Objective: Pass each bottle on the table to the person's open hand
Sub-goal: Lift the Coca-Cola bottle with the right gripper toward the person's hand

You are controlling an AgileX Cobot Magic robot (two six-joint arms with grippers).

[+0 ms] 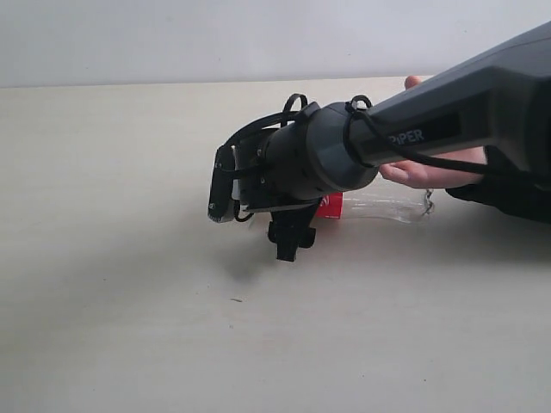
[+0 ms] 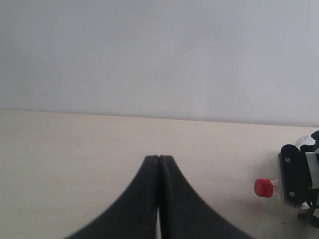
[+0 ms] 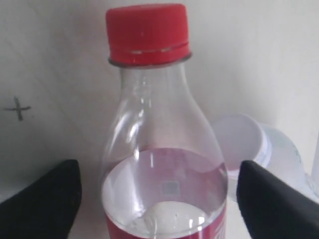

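A clear bottle with a red cap and red label lies on the table. My right gripper is open, one finger on each side of its shoulder with a gap on both sides. In the exterior view the red label shows just behind that gripper. The person's open hand rests behind my right arm, mostly hidden. The left wrist view shows my left gripper shut and empty above the table, with the red cap far off to one side.
A second clear bottle with a white cap lies right beside the red-capped one. Clear plastic stretches from the red label toward the hand. My right arm crosses in front of the person's black sleeve.
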